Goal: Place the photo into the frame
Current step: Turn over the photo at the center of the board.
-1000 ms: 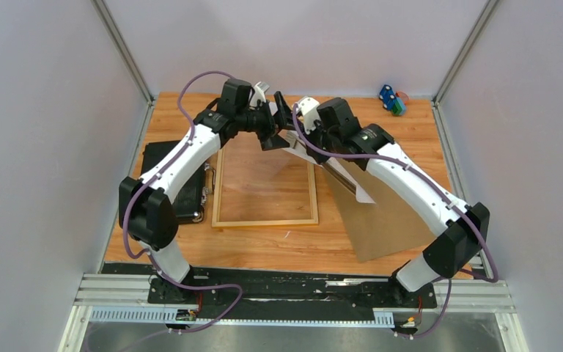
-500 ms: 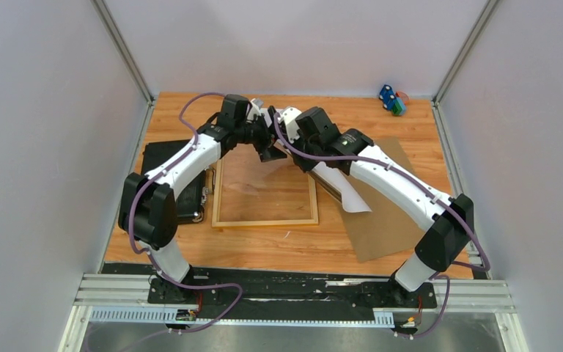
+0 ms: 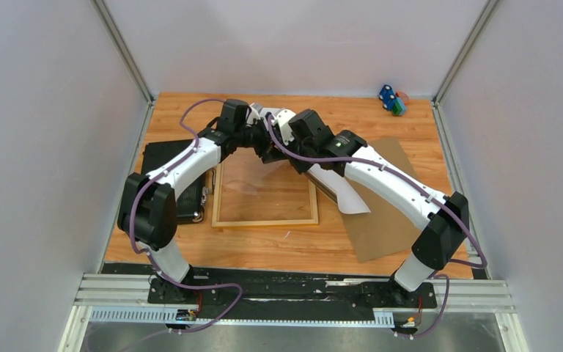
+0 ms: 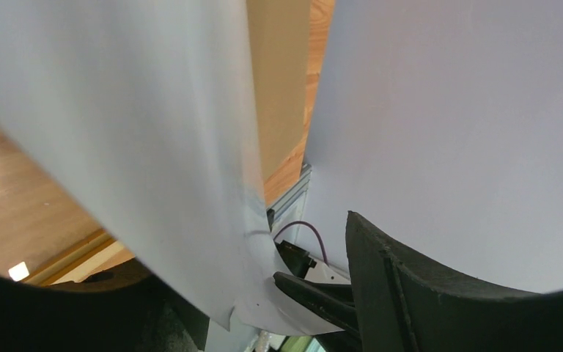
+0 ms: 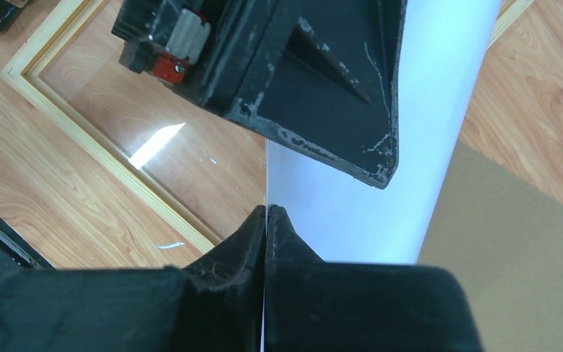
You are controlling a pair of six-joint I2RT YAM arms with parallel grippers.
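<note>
top external view: the photo point(image 3: 350, 196) is off the table point(image 3: 264, 246), held in the air at a steep tilt with its plain white side towards the camera. its upper edge is at the meeting point of the two arms, and its lower corner hangs over the brown backing board point(image 3: 385, 227). the printed side cannot be made out. right wrist view: the right gripper point(image 5: 265, 214) has its jaws pressed together on the sheet's edge, pinching it firmly. left wrist view: the left gripper point(image 4: 249, 253) has its jaws spread, one finger on each side of the sheet close to the right gripper's pinch, with a gap showing, so no second grip is confirmed. the frame lies flat on the table, pane up and nothing in it, with the black case point(image 3: 163, 158) just beside its left rail. assessment: the step in hand is securing a two-handed hold on the photo's upper edge before placement, and insertion has not begun. the next move calls for the left jaws to clamp the edge without creasing it. both arms must then carry the sheet left over the pane, level it, square its corners to the rails and lower it inside them.
</note>
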